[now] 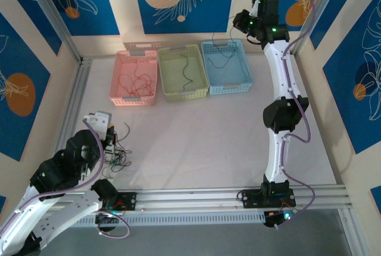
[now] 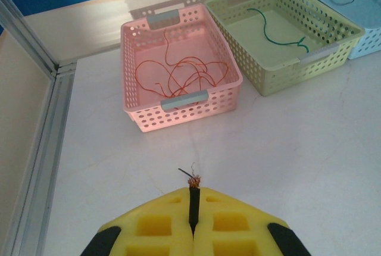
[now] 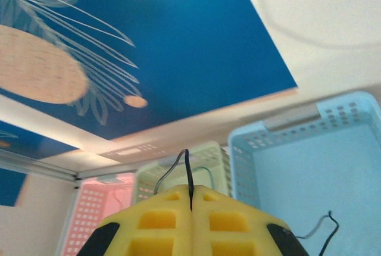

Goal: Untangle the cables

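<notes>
Top external view gives us the table [image 1: 202,149] whole, and along its far edge a row of three baskets: the pink basket [image 1: 132,100] with red cables [image 1: 134,80] in it, the green basket [image 1: 184,94] with one green cable [image 1: 187,71], and the blue basket [image 1: 229,89] with a black cable [image 1: 223,59]. At the near left corner of the table lies a loose tangle [image 1: 119,155] of green and black strands, just beside the folded left arm. On the left wrist view the left gripper [image 2: 193,199] is closed on a black strand [image 2: 193,180] whose bare copper tip pokes out past the fingers. The right gripper [image 3: 190,199], raised over the far edge near the blue basket's far rim, is pinched shut on a thin black wire [image 3: 188,169]. We judge the step in hand to be dropping that wire with its own colour. To do it well we would bring the right gripper squarely over the blue basket's floor, low enough that the dangling end lands inside, and only then open the jaws. The left should grip its strand firmly so the tangle does not drag.
</notes>
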